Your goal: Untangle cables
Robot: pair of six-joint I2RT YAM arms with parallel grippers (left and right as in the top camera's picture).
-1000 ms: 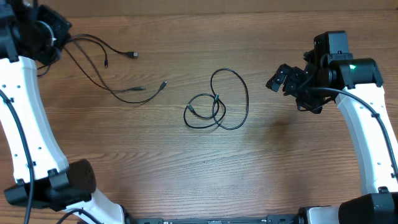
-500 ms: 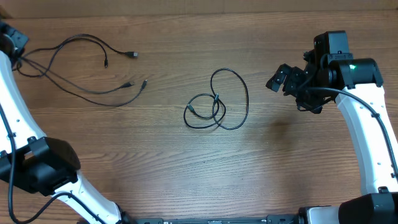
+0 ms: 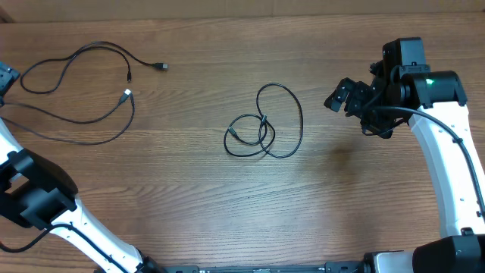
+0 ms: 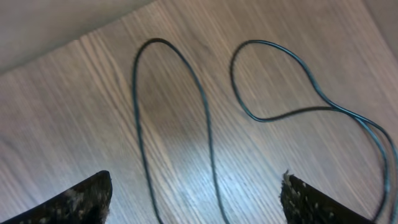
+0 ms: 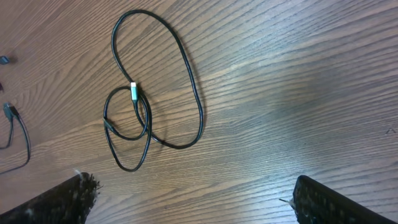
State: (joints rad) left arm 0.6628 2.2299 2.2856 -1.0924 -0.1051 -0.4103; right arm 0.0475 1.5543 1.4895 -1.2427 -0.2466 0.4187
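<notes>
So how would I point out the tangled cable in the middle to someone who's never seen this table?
Start at the wooden table and look to its centre, well right of the loose cables sprawled at the left edge. The tangled cable lies there alone. Unlike those open strands, it is wound into overlapping loops, with a silvery plug among them.

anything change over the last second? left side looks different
The left gripper swept left to the overhead frame's edge, and the loose cable strands were dragged leftward with it; one silvery plug slid left and up. The wrist view now shows its jaws wide open with nothing between them. Unchanged: the coiled cable at centre and the right gripper, open.
</notes>
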